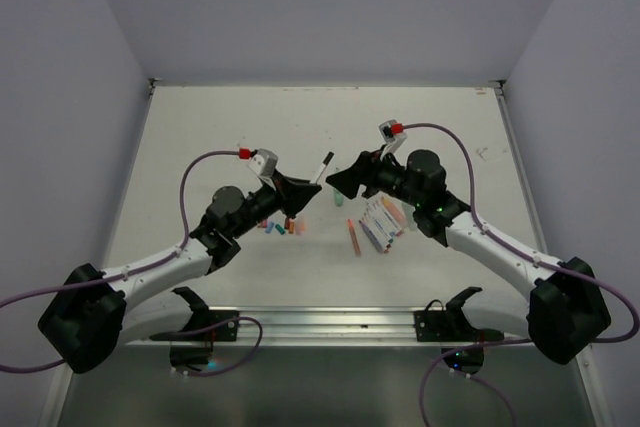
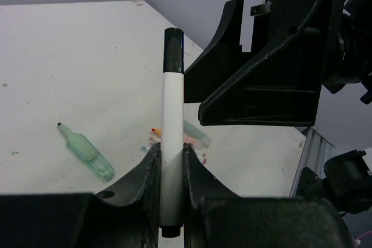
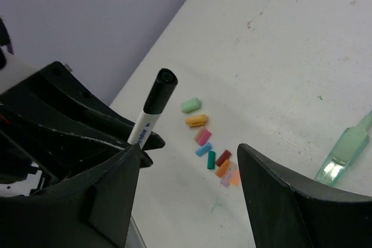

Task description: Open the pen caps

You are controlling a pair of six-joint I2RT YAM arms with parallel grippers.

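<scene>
Pen caps (image 1: 275, 227), short loose plastic cylinders in mixed colours, lie clustered on the white table (image 1: 200, 137) beneath the left gripper (image 1: 310, 190) in the top view. That gripper holds a slim white-barrelled pen (image 1: 322, 169) tilted up toward the right gripper (image 1: 335, 183), which faces it. A heap of slim white markers (image 1: 380, 222) lies under the right arm.

From the left wrist, the left gripper's jaws are clamped on the white barrel, with the black cap (image 2: 174, 50) on its top end. A pale green translucent highlighter (image 2: 87, 154) lies on the table.

From the right wrist, the right gripper's jaws stand wide apart and hold nothing. The black cap sits just beyond one finger (image 3: 104, 184). Mint, orange, pink, blue and red caps lie in a row beyond it.
</scene>
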